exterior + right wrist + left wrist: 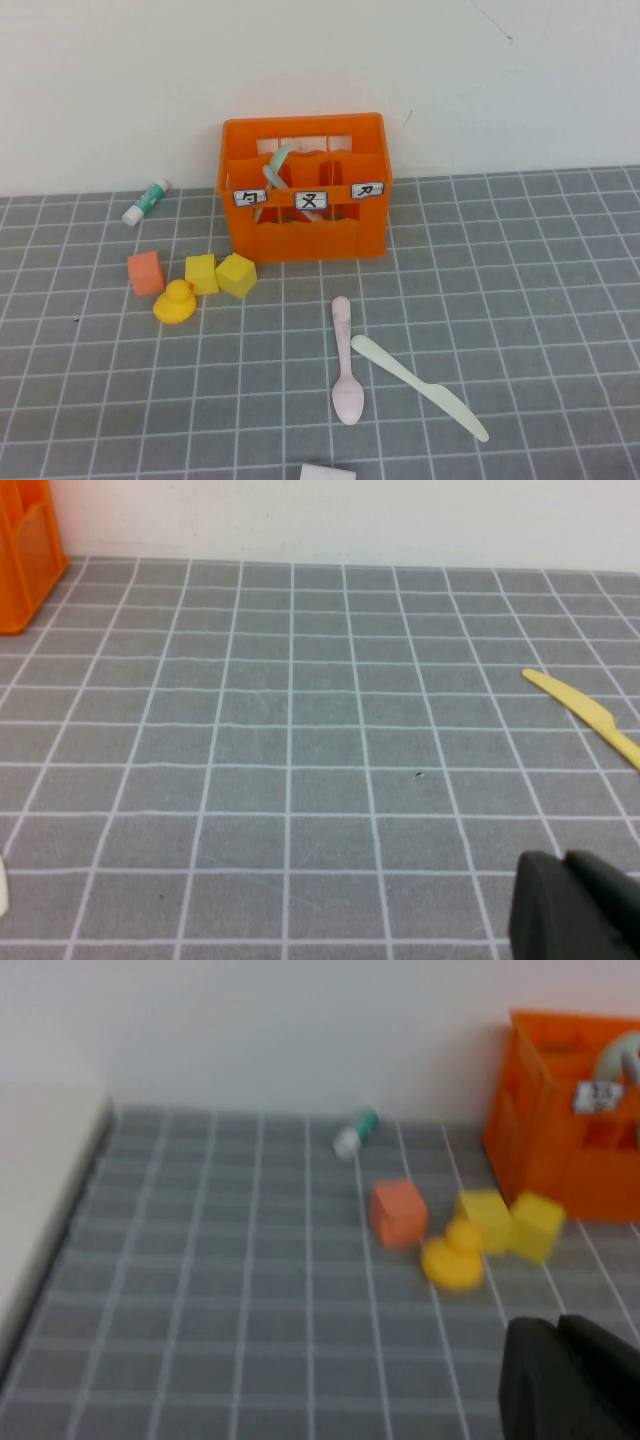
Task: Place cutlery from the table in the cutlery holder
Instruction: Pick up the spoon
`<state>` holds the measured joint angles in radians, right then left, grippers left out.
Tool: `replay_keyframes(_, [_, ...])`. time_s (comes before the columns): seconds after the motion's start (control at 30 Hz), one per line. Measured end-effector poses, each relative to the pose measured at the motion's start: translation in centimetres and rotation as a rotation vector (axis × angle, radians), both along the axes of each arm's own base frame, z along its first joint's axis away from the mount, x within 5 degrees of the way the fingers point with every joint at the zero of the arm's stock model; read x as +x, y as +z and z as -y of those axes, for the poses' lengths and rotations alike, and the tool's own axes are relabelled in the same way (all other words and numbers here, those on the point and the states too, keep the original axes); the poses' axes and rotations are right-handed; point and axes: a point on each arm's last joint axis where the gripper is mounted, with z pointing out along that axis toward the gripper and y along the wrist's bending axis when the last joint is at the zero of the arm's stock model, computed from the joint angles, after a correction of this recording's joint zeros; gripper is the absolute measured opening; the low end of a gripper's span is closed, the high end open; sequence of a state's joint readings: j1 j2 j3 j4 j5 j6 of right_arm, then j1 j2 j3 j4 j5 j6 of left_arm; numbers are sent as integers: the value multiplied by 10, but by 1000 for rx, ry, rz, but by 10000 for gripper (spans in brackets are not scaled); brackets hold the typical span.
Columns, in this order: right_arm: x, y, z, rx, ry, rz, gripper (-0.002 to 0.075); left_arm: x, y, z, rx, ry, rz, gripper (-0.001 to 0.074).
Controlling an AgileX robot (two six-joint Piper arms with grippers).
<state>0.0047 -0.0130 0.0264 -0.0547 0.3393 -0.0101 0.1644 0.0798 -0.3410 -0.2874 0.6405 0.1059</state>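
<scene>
The left gripper (575,1380) is seen only in its own wrist view, high over the bench (220,1290), with its jaws closed and nothing held. Ahead of these jaws a yellow duck (452,1258), an orange cube (398,1212) and two yellow cubes (510,1222) are grouped, with a white-and-green tube (355,1132) farther off. The crate (575,1110) stands beyond the cubes, near the wall.

The right gripper (580,905) is likewise shown only by its wrist camera, jaws closed and empty. The knife (585,715) lies flat on the bench ahead of these jaws, well apart from them.

From above, the pink spoon (346,362) and knife (418,385) are seen lying side by side in front of the crate (305,185). A mint-green spoon (274,166) is lodged tilted in a crate compartment.
</scene>
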Motion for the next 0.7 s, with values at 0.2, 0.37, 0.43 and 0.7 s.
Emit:
replay_keyframes(0.2, [0, 0, 0, 0, 0, 0, -3, 2, -24, -4, 28, 43, 128, 0])
replay_keyframes(0.37, [0, 0, 0, 0, 0, 0, -3, 8, -45, -5, 22, 28, 89, 0])
replay_keyframes(0.43, [0, 0, 0, 0, 0, 0, -3, 10, -50, -5, 31, 5, 99, 0])
replay_keyframes(0.7, [0, 0, 0, 0, 0, 0, -3, 18, -76, -5, 6, -48, 160, 0])
